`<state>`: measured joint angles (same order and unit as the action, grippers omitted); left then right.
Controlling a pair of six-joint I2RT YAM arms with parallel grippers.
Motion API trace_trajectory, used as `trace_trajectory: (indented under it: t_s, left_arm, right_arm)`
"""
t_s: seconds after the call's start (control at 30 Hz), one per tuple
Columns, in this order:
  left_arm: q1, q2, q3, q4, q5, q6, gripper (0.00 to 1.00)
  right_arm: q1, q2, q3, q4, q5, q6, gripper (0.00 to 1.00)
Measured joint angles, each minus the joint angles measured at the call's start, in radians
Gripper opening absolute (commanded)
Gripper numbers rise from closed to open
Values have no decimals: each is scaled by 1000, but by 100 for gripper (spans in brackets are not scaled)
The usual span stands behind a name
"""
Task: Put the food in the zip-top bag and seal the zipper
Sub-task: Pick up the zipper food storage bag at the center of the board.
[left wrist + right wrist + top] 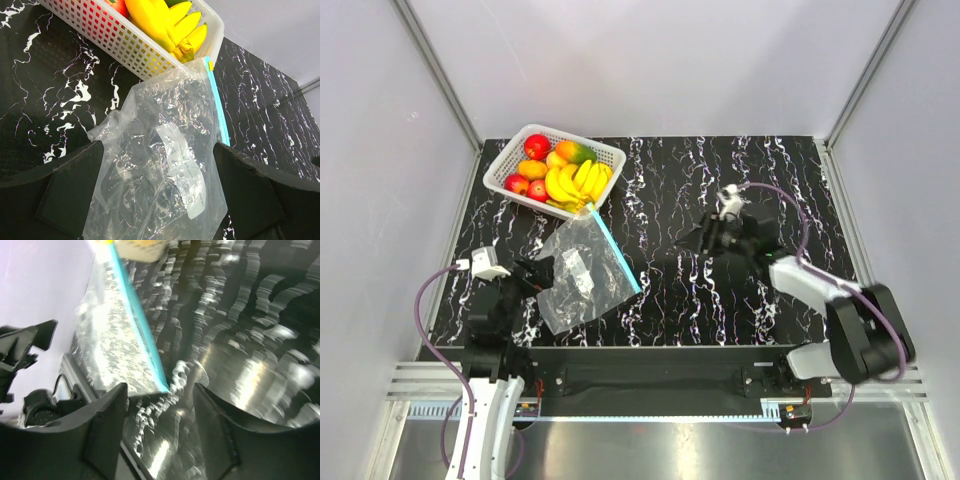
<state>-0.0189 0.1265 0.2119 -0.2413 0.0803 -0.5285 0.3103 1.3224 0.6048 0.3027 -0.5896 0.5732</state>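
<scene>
1 zip-top bag (145,125) w/ pale label (181,167), txt illegible.

Plenty of bare table (720,300) between the bag (582,278) and the right hand (696,238), easy pass there. The basket (508,172) sits right against the bag's far corner, so that side's cramped.

Quantities present: one white basket (616,158), one zip-top bag (582,275), three red apples (536,146), one mango (580,153); bananas (575,182) count indeterminate.
</scene>
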Motion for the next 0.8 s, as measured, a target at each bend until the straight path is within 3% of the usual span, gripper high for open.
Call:
trace_trajectory:
  t_s: [0.3, 0.6, 0.8]
  left_arm:
    - [0, 8, 0, 5, 6, 0, 99]
    - [0, 11, 0, 10, 20, 0, 99]
    - [0, 22, 0, 11, 22, 1, 99]
  right_arm:
    - [194, 411, 301, 130, -22, 14, 55]
    - [281, 647, 474, 151, -25, 27, 55]
    - [332, 731, 491, 211, -59, 65, 40]
